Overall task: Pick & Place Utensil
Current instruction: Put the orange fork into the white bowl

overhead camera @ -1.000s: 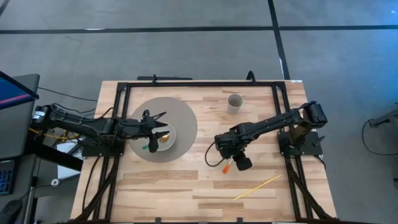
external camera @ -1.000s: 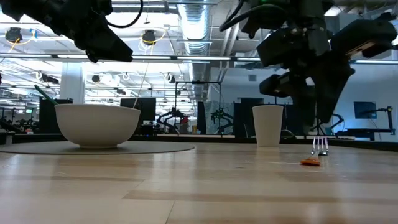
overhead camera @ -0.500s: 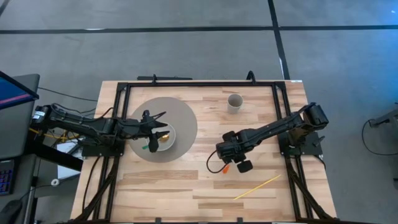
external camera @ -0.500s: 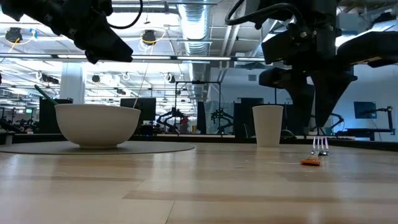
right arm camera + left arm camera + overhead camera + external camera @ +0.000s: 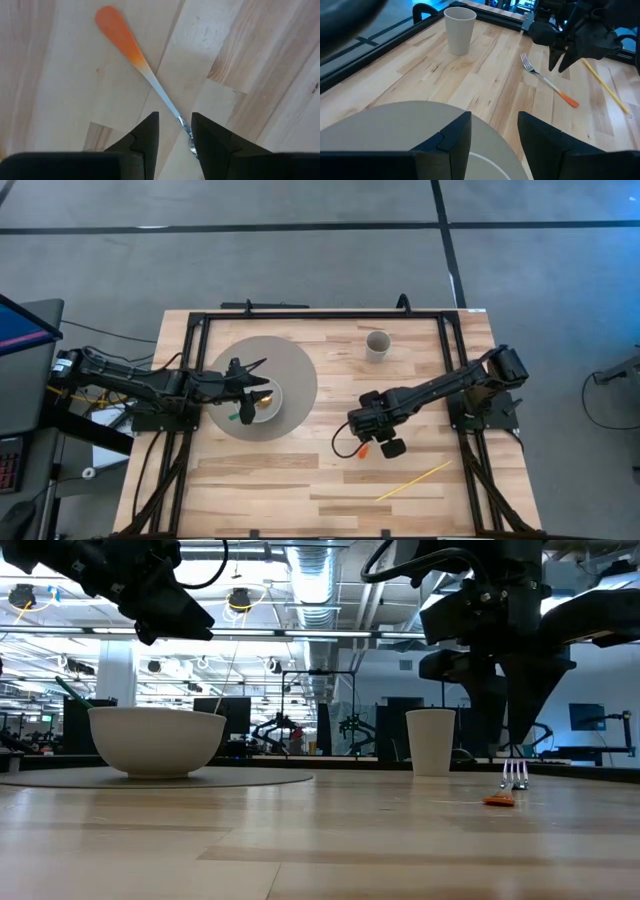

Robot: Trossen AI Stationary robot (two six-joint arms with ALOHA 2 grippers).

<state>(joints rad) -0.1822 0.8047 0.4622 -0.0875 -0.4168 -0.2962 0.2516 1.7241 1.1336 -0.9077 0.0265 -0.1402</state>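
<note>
Hovering over the fork point(image 5: 364, 446), the right gripper point(image 5: 370, 425) is now sitting just right of centre in the overhead picture, having turned its wrist only slightly over the last second, with its fingers pointing down at the table throughout; over the last half second it is barely moving at all, which reads to me as the approach being finished and the descent about to begin.

From its own wrist camera the two dark fingers point(image 5: 145, 135) are standing apart, a narrow gap rather than a wide one, and the fork's thin metal shaft point(image 5: 165, 102) is running straight into that gap, with the orange handle point(image 5: 117, 27) lying toward the upper left of that picture; nothing is being held yet. In the table-level picture the fork point(image 5: 512, 780) is lying flat on the wood at the lower right, tines point(image 5: 515, 772) toward the far side, and the gripper's tips are hanging just above it, not touching as far as I can judge.

The left gripper point(image 5: 243, 392) is waiting over the white bowl point(image 5: 268, 400) on the round grey mat point(image 5: 300, 375), left of centre in the overhead picture, its fingers point(image 5: 452, 137) partly open and empty; it is not shifting at all. The paper cup point(image 5: 377, 343) is standing toward the upper middle, and a yellow stick point(image 5: 412, 480) is lying toward the lower right, well apart from the fork.

My guess is that the next thing needed is a short straight drop and a squeeze on the shaft; the metal is thin and low, so the fingers could easily close above it.
</note>
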